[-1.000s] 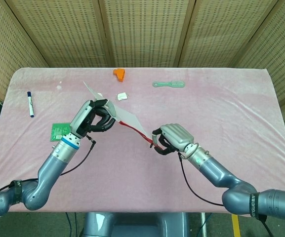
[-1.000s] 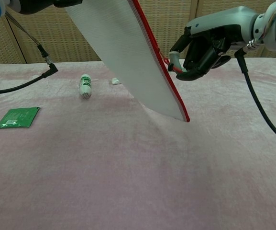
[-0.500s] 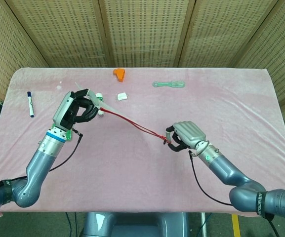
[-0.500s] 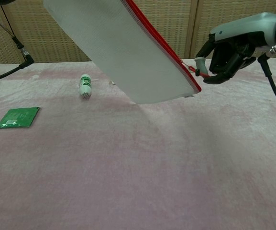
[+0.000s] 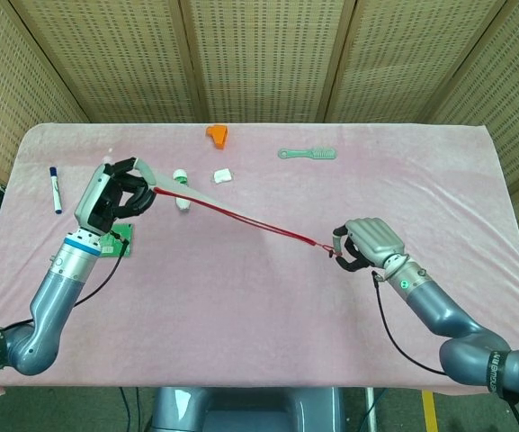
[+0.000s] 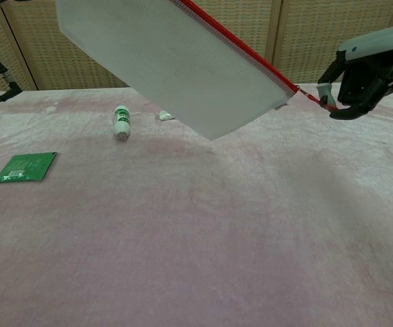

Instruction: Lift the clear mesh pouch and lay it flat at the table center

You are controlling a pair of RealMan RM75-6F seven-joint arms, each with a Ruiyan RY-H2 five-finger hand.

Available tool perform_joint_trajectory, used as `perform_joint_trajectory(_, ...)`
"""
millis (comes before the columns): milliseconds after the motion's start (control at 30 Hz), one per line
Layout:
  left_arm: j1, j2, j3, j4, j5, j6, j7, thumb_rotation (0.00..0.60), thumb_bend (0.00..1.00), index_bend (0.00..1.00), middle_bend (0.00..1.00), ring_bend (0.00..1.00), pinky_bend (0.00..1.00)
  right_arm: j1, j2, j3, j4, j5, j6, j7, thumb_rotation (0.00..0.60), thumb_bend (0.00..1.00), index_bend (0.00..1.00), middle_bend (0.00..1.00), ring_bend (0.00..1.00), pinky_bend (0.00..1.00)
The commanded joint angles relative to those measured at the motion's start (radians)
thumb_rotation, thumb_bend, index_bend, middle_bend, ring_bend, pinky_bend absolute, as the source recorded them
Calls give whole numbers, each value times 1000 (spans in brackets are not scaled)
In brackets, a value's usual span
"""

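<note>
The clear mesh pouch point(image 6: 176, 65) with a red zip edge hangs in the air, stretched between both hands above the pink table point(image 6: 203, 245). From the head view it shows edge-on as a thin red line point(image 5: 241, 219). My left hand point(image 5: 113, 193) grips its upper left end, out of the chest view. My right hand point(image 5: 367, 245) point(image 6: 361, 73) pinches the red zip tab at the lower right end. The pouch slopes down from left to right and touches nothing on the table.
A small white bottle point(image 6: 121, 122), a green packet point(image 6: 24, 167) and a blue marker point(image 5: 55, 189) lie at the left. A white scrap point(image 5: 222, 175), an orange piece point(image 5: 217, 134) and a green comb point(image 5: 308, 154) lie toward the back.
Both hands have drawn apart, the left toward the left, the right toward the right. The pouch has been pulled taut and its lower corner has risen off the table.
</note>
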Motion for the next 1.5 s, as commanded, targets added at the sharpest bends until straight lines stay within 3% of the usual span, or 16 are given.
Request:
perform_joint_trajectory(33,4,-3,5,10,5,3,-8,600,650,868,901,809,910,-9,6,-3,5,-7,-3,6,600,905,799,982,919,1000)
perform_joint_trajectory(167,6,-10,10,23,10,2,-15,600,649,857,901,809,910,-21,8,-2,11,-21,-4,18,600,905,798,982,919,1000)
perform_joint_trajectory(233,6,-13,14,28,16,3,-18,600,523,778,901,809,908,-27,6,0,13,-29,-3,23,600,902,790,982,919,1000)
perform_joint_trajectory(267,6,-15,17,31,22,4,-20,600,340,620,901,809,905,-29,5,1,14,-32,-1,25,600,849,740,980,919,1000)
perform_joint_trajectory(333,4,2,54,56,93,-3,22,600,60,236,892,807,891,-41,0,-2,25,-57,20,15,600,559,499,973,919,1000)
perform_joint_trajectory(367,8,12,67,62,117,1,31,600,2,69,877,801,879,-47,-2,-7,31,-70,33,5,600,304,288,966,919,1000)
perform_joint_trajectory(400,12,20,77,67,134,9,43,600,0,3,859,794,871,-52,-5,-12,37,-80,46,-8,600,138,145,960,919,1000)
perform_joint_trajectory(467,17,41,79,83,151,34,98,600,0,0,844,785,862,-67,-8,-23,47,-109,85,-43,600,0,4,945,919,1000)
perform_joint_trajectory(733,122,175,140,74,126,131,406,600,0,0,841,784,865,-177,2,-57,64,-279,283,-102,600,0,0,910,910,1000)
perform_joint_trajectory(833,166,195,162,75,99,189,559,600,0,0,768,712,784,-225,-9,-66,100,-365,368,-88,600,0,0,824,832,979)
perform_joint_trajectory(900,205,209,189,69,80,230,680,600,0,0,622,573,638,-264,-23,-72,138,-433,448,-86,600,0,0,615,638,799)
perform_joint_trajectory(933,233,217,207,63,65,259,756,600,0,0,400,365,428,-291,-30,-81,163,-472,497,-94,600,0,0,512,534,685)
perform_joint_trajectory(1000,265,218,223,49,46,299,838,600,0,0,39,30,57,-321,-38,-89,185,-509,546,-99,600,0,0,179,175,307)
perform_joint_trajectory(1067,311,215,249,37,23,350,914,600,0,0,0,0,0,-359,-44,-95,201,-541,606,-101,600,0,0,27,17,89)
perform_joint_trajectory(1167,381,208,284,0,4,415,953,600,0,0,0,0,0,-416,-55,-105,212,-575,682,-93,600,0,0,0,0,0)
perform_joint_trajectory(1500,563,216,407,-22,89,563,932,600,0,0,0,0,0,-597,-66,-142,132,-593,850,-160,600,0,0,0,0,0)
